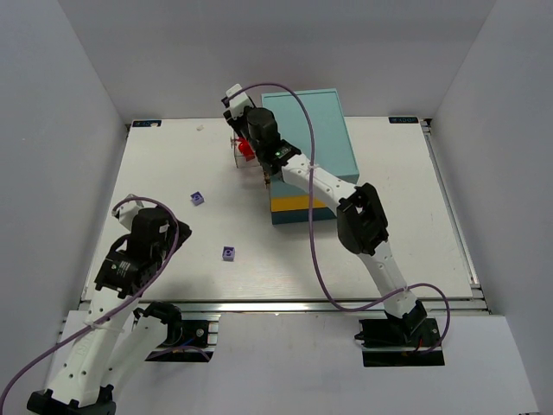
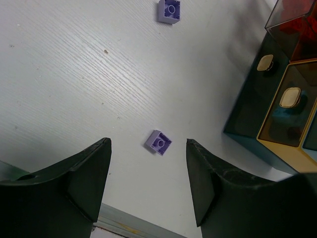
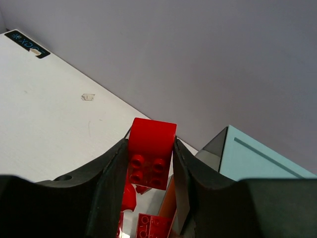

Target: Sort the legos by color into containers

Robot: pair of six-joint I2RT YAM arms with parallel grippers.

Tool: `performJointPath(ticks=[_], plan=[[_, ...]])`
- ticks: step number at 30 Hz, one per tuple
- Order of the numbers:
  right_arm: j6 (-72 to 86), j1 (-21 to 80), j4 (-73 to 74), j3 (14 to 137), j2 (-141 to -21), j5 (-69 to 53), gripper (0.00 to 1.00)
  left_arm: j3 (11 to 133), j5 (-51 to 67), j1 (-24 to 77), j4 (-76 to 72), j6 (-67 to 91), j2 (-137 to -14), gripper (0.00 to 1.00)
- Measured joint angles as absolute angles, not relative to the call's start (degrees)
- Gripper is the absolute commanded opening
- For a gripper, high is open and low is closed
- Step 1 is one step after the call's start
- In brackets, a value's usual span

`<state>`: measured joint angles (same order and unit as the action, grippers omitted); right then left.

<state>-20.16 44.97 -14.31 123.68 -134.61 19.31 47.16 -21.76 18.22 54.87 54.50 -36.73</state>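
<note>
My right gripper (image 3: pixel 150 145) is opening to let go of a red lego (image 3: pixel 152 133) just above a clear drawer (image 3: pixel 174 208) with several red legos (image 3: pixel 151 229) in it. From above, this gripper (image 1: pixel 242 137) hovers over that red-filled drawer (image 1: pixel 245 152) at the cabinet's left back corner. My left gripper (image 2: pixel 148 144) is open and empty, above a purple lego (image 2: pixel 158 142) lying on the table. A second purple lego (image 2: pixel 169 10) lies farther off. Both purple legos also show from above, the nearer one (image 1: pixel 228 253) and the farther one (image 1: pixel 198 198). My left gripper (image 1: pixel 177 232) is left of them.
The teal and yellow cabinet (image 1: pixel 307 147) stands at the back centre, its clear handled drawers (image 2: pixel 290 106) facing left. The grey back wall (image 3: pixel 198 59) is close behind the right gripper. The table's metal front edge (image 2: pixel 124 223) lies just under the left gripper.
</note>
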Motion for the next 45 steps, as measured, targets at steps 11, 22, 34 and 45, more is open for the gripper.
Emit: performJointPath(ticks=[11, 22, 34, 45], plan=[[-19.6, 43.1, -15.2, 122.1, -134.6, 19.3, 0.58, 47.1, -20.7, 18.2, 52.4, 54.4, -39.5, 0.72], [-14.3, 39.8, -22.2, 93.6, -111.5, -8.9, 0.00, 49.4, -16.8, 18.2, 40.4, 51.6, -53.0, 0.02], [-8.1, 30.0, -26.4, 73.5, -81.3, -40.5, 0.00, 76.0, -12.1, 14.3, 33.8, 50.4, -96.6, 0.00], [-9.5, 22.2, -12.8, 57.4, -61.3, -33.0, 0.00, 103.6, -1.8, 10.7, 34.9, 46.5, -122.0, 0.13]])
